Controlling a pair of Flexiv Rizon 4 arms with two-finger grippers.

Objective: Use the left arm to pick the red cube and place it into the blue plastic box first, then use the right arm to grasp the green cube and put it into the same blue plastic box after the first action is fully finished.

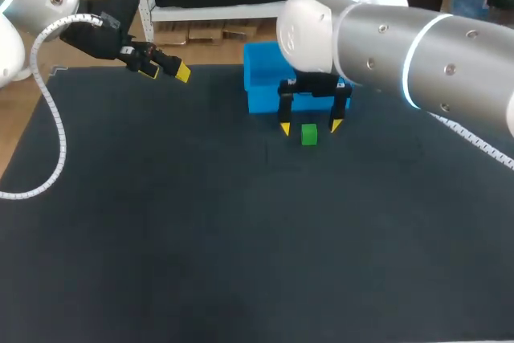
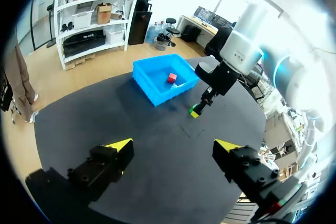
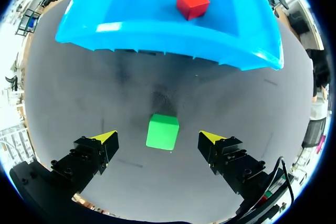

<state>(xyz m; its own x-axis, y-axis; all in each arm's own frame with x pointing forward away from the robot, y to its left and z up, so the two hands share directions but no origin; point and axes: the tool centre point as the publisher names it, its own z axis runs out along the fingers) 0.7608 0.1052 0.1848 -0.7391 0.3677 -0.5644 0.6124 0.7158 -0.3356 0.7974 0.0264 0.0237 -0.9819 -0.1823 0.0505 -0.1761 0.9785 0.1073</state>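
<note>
right gripper (image 3: 157, 136) (spread wide), straddling green cube (image 3: 162, 131)

Table (image 1: 161, 238): a flat top covered edge to edge by a dark, nearly black mat with a fine, even texture. Corner mark (image 1: 55, 70): a thin pale angle at the mat's far left corner. Faint lines (image 1: 273, 154): short, dim strokes near the mat's middle, also visible in the left wrist view; their exact shape cannot be told.

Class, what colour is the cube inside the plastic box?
Red. The small red cube in the blue plastic box shows best in the right wrist view.
</note>
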